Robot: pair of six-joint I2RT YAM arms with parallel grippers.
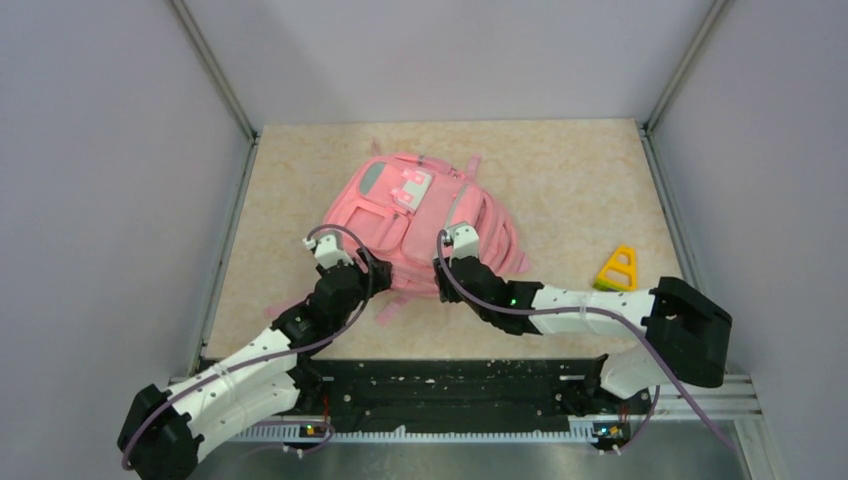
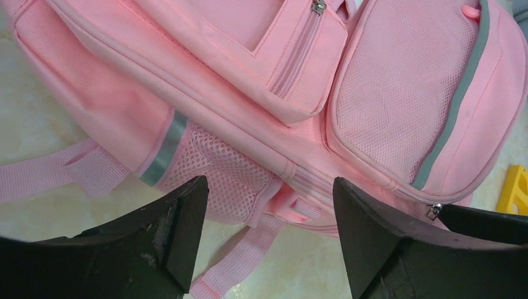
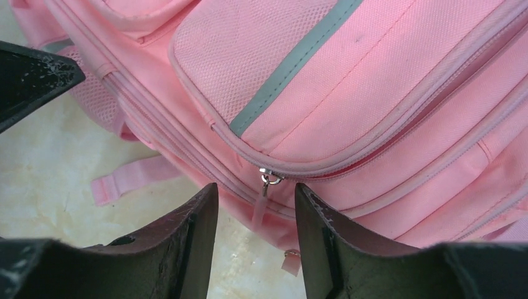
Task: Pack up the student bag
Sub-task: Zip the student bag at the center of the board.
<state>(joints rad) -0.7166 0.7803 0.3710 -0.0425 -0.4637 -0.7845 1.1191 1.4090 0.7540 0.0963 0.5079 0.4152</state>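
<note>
The student bag [image 1: 415,225] lies flat at the centre of the bench [image 1: 570,170]. At its lower-left edge the left gripper [image 2: 269,187] gapes wide, holding nothing. The right gripper [image 3: 255,190] is partly open, with a zip pull [image 3: 261,204] hanging loose between its fingers

Beige marbled tabletop [image 1: 570,170] between plain pale grey walls [image 1: 440,50] with metal corner posts [image 1: 215,70]

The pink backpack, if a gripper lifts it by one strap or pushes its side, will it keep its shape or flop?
Likely floppy: the student bag is soft fabric and mesh, lying slumped on the table, so lifted by a strap it would probably sag. Pushed, it would more likely fold or drag than slide cleanly. It looks unlikely to roll.
</note>
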